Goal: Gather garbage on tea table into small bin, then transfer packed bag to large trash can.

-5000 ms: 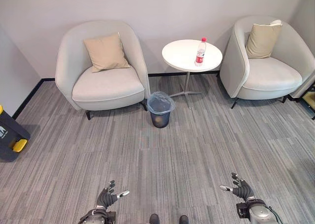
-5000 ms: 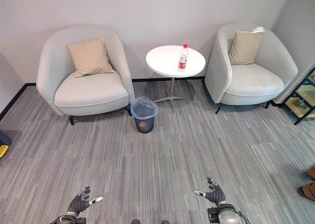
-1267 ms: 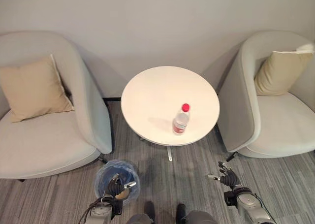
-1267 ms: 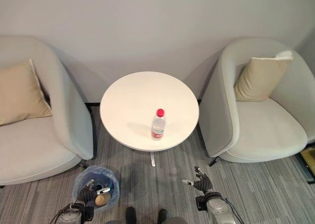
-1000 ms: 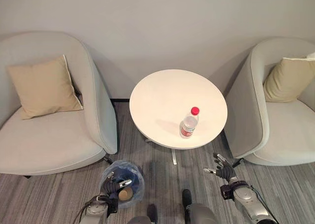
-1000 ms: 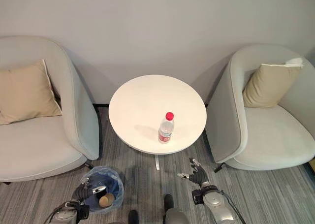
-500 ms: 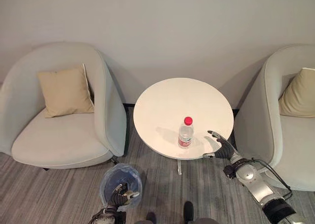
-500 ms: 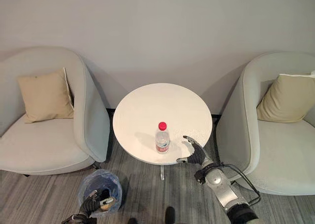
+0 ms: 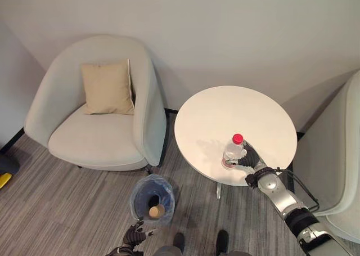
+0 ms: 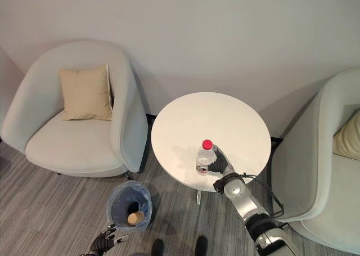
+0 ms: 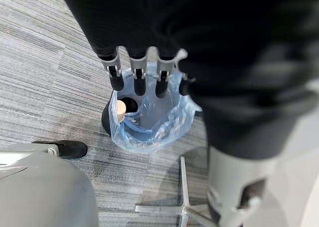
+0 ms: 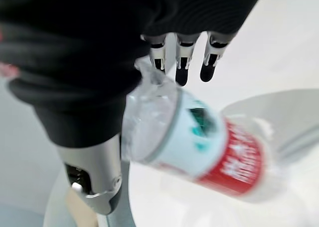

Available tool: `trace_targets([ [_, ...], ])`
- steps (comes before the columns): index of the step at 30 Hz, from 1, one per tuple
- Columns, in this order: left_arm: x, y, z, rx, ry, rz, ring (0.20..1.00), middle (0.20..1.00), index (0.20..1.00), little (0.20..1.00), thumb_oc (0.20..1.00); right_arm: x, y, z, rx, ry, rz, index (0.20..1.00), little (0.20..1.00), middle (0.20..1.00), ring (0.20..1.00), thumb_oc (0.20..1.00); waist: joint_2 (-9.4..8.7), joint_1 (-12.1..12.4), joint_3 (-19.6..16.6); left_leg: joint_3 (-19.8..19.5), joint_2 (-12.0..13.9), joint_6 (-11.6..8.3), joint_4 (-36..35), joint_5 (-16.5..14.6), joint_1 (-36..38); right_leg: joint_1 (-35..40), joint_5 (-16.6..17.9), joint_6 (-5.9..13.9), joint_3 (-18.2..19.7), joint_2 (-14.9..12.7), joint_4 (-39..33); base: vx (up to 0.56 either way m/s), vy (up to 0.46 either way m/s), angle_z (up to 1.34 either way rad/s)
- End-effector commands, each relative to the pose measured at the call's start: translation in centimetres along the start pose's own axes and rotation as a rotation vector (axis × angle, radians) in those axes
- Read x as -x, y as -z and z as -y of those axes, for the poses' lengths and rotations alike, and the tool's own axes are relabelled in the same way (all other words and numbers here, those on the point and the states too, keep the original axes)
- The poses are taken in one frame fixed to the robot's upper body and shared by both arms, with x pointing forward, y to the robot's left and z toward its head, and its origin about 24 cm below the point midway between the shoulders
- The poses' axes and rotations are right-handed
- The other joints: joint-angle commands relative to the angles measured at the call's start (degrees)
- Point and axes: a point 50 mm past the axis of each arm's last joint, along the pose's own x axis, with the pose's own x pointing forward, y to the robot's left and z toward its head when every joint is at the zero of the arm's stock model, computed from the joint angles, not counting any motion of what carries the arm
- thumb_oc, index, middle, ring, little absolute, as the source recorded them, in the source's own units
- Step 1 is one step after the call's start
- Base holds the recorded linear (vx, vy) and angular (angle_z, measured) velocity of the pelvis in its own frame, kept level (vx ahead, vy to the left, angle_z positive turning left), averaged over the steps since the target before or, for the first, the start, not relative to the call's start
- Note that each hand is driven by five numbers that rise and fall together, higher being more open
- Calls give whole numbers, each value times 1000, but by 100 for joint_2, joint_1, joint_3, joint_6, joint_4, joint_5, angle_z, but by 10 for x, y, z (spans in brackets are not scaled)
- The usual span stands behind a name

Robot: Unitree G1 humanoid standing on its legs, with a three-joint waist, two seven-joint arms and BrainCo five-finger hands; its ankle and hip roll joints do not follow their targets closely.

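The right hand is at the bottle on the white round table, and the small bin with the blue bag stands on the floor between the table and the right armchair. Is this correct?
Not quite. In the left eye view the small bin stands between the table and the left armchair, not the right one. The right hand is indeed at the bottle.

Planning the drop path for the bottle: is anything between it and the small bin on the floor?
Nothing visible blocks the way. The water bottle stands near the round table's front edge, with the right hand at it. The blue-lined small bin sits open on the carpet beside the armchair, already holding a paper cup.
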Motion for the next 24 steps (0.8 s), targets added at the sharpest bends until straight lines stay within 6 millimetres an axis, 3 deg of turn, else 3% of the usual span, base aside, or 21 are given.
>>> trace_targets([
  [1, -7, -25, -11, -59, 8, 92, 1000, 1000, 1000, 1000, 1000, -13, -25, -2, -38, 7, 83, 1000, 1000, 1000, 1000, 1000, -314, 96, 84, 80, -188, -35, 231, -444, -58, 360, -1231, 376, 139, -268, 245, -20, 11, 11],
  [2, -8, -27, -10, -63, 12, 94, 1000, 1000, 1000, 1000, 1000, -17, -24, -1, -43, 15, 70, 200, 200, 200, 200, 200, -308, 148, 93, 27, -197, -36, 228, -426, -94, 357, -1234, 369, 104, -269, 233, -8, 2, 20],
  [9, -9, -33, -15, -53, -13, 111, 1000, 1000, 1000, 1000, 1000, -12, -40, 17, -146, 81, 166, 200, 200, 200, 200, 200, -332, 149, 77, -72, -208, -61, 207, -411, -103, 425, -1285, 340, 21, -259, 207, -1, -5, 18],
  [15, -9, -35, -16, -48, -16, 121, 1000, 1000, 1000, 1000, 1000, 21, -47, 35, -165, 100, 302, 200, 200, 200, 200, 200, -382, -32, 33, -153, -175, -165, 349, -428, -101, 507, -1412, 257, -131, -254, 331, -37, -47, 8],
  [23, -13, -44, -7, -40, 5, 143, 1000, 1000, 1000, 1000, 1000, 40, -55, 34, -221, 90, 383, 200, 200, 200, 200, 200, -414, -212, 122, -98, -188, -302, 863, -425, -452, 549, -1490, 174, -395, -291, 360, -72, -12, 28],
  [24, -13, -45, -4, -44, 11, 147, 1000, 1000, 1000, 1000, 1000, 43, -57, 32, -229, 87, 394, 200, 200, 200, 200, 200, -424, -273, 155, 135, -158, -278, 973, -438, -531, 555, -1484, 173, -501, -345, 374, -63, 102, 33],
])
